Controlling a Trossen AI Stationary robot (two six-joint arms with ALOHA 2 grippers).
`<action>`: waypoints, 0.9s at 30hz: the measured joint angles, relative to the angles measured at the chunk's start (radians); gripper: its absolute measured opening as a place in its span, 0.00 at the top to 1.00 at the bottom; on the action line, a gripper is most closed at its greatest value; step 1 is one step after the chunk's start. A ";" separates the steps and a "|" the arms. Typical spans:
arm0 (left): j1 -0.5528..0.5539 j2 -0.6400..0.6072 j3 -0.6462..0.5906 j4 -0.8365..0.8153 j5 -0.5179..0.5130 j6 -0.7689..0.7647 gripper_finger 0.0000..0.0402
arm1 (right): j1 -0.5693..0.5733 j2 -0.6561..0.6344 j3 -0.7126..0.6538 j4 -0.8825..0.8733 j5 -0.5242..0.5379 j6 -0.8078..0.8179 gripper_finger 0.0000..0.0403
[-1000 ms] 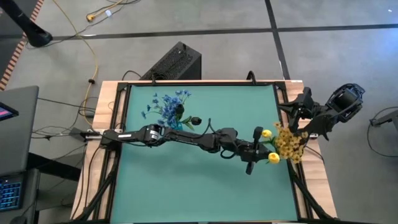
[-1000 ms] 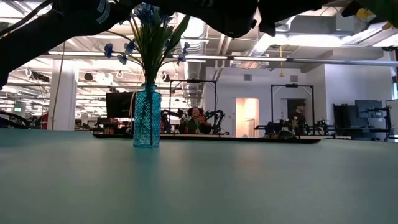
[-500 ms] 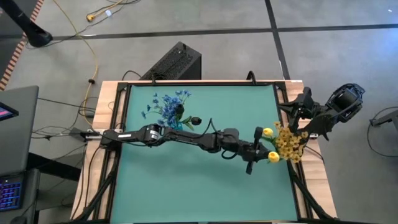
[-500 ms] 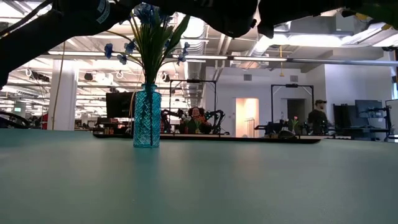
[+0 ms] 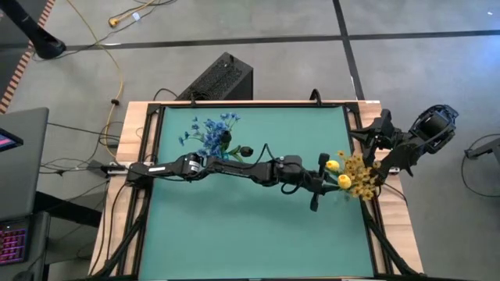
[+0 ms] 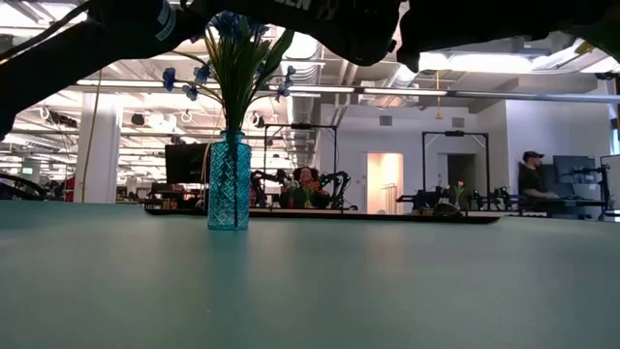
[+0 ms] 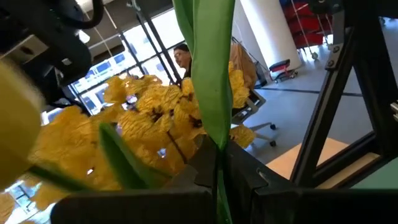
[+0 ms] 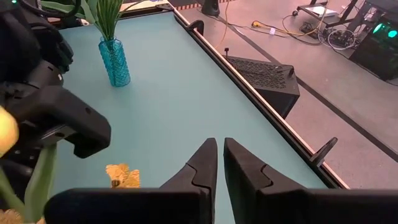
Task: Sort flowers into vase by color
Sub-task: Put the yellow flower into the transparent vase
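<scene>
My left gripper (image 5: 322,186) reaches to the table's right side and is shut on a green stem of the yellow flowers. Two yellow buds (image 5: 333,165) and yellow-orange clusters (image 5: 361,176) spread out beyond it. In the left wrist view the clusters (image 7: 149,118) fill the space behind the stem. The blue glass vase (image 5: 221,153) stands on its base at the far left and holds the blue flowers (image 5: 209,131) and a dark bud (image 5: 246,151). It also shows in the low view as the vase (image 6: 229,181). My right gripper (image 8: 221,163) waits beyond the table's right edge, slightly open and touching nothing. My left gripper pinches a green stem with a leaf (image 7: 217,165) between its two fingers, coming level from the table's left side. The stem runs on beyond the fingers to the yellow blossoms. The bunch is lifted clear of the table.
The table has a raised black rim (image 5: 355,133). A black box (image 5: 219,78) stands on the floor beyond the far edge. A person (image 6: 533,174) shows far off in the room.
My left gripper has moved a little toward the table's far edge, still shut on the stem. The yellow bunch has gone with it and swung slightly, so the nearer yellow bud now sits closer to the other.
</scene>
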 joint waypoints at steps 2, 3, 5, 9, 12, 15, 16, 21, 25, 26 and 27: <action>-0.001 0.000 0.000 -0.001 0.000 0.005 1.00 | 0.000 0.000 0.000 0.000 0.000 0.000 0.86; -0.002 0.000 0.000 -0.004 0.001 0.010 1.00 | 0.000 0.000 0.000 0.000 0.000 0.000 0.86; -0.004 0.000 0.000 -0.008 0.001 0.014 1.00 | 0.000 0.000 0.000 0.000 0.000 0.000 0.86; -0.007 0.000 0.000 -0.008 0.009 0.007 1.00 | 0.000 0.000 0.000 0.000 0.000 0.000 0.86; -0.011 0.000 0.000 -0.010 0.010 0.005 1.00 | 0.000 0.000 0.000 0.000 0.000 0.000 0.86; -0.013 0.000 0.000 -0.023 0.010 0.002 1.00 | 0.000 0.000 0.000 0.000 0.000 0.000 0.86; -0.014 0.000 0.000 -0.029 0.009 0.003 1.00 | 0.000 0.000 0.000 0.001 0.000 0.000 0.86; -0.012 0.000 0.000 -0.041 0.002 -0.020 1.00 | 0.000 0.000 0.000 0.002 0.000 0.001 0.86; -0.010 0.000 0.000 -0.049 0.000 -0.023 1.00 | 0.000 0.000 0.000 0.003 -0.001 0.001 0.86; -0.010 0.000 0.000 -0.049 0.000 -0.022 1.00 | 0.000 0.000 0.000 0.003 -0.001 0.001 0.86; -0.010 0.000 0.000 -0.049 0.000 -0.023 1.00 | 0.000 0.000 0.000 0.003 -0.001 0.001 0.86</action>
